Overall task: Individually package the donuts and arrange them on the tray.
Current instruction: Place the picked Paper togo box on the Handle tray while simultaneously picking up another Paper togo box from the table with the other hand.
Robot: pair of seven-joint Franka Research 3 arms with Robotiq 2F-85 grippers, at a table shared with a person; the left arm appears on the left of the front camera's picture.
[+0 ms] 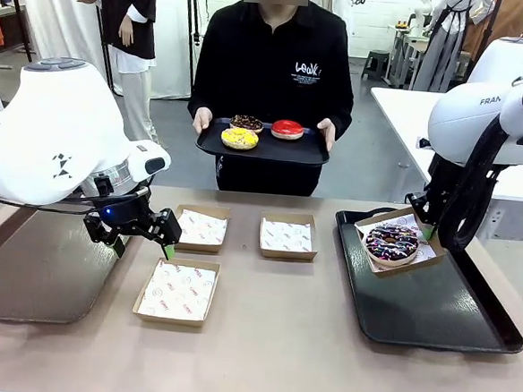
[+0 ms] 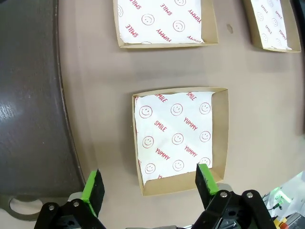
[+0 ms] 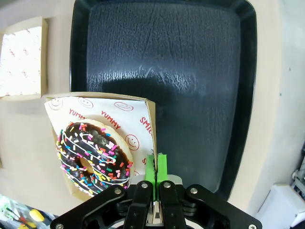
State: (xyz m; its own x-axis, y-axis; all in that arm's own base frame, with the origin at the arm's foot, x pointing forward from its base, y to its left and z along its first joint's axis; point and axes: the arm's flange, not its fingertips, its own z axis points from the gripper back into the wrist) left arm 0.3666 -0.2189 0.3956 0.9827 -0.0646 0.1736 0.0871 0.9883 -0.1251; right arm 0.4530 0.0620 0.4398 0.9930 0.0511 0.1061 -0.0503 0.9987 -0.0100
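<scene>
Green pads of R gripper [image 3: 156, 164] pinch wall of box [image 3: 151, 125], steadying sprinkled choc donut [image 3: 93, 157] over black tray [image 3: 190, 71] for placing. L gripper [image 2: 150, 177], spread wide, hovers over empty box [image 2: 178, 138] (prob. ready for next); three donuts [image 1: 239, 138] wait on person's tray [image 1: 305, 152].

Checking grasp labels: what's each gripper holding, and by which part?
Right gripper is shut on the side wall of the box carrying the sprinkled chocolate donut. Left gripper is open above an empty box, holding nothing.
</scene>
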